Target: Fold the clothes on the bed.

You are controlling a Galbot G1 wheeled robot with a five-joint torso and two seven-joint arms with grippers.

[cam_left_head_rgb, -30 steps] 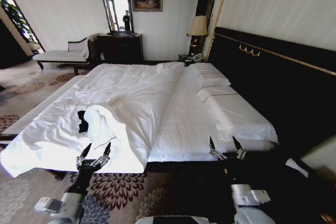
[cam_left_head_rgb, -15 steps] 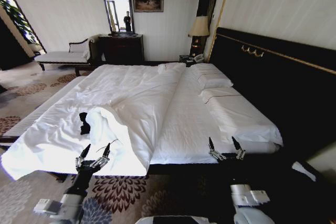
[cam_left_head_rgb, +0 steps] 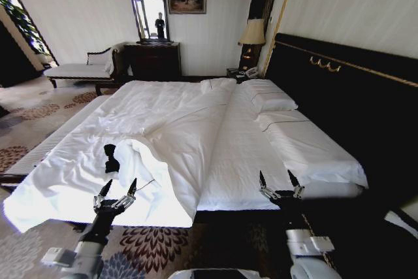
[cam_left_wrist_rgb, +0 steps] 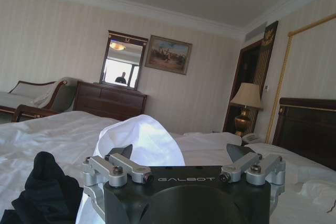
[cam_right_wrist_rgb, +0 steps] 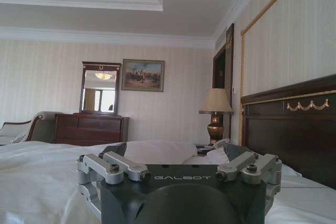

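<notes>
**Both grippers poised at the bed's near edge**

The black T-shirt [cam_left_head_rgb: 111, 159] is seen bunched on the white duvet [cam_left_head_rgb: 176, 129], just beside a raised fold of it, near the bed's [cam_left_head_rgb: 313, 151] near left corner. The left gripper [cam_left_head_rgb: 116, 191] is held level at the duvet's edge, jaws spread and empty, the shirt [cam_left_wrist_rgb: 44, 190] lying close in front of it. The right gripper [cam_left_head_rgb: 279, 182] is raised at the bed's near right edge, jaws likewise released, nothing grasped.

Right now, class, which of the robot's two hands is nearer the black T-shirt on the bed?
The left hand: it is held open just before the crumpled black T-shirt; the right hand, also open, sits far across the bed.
</notes>
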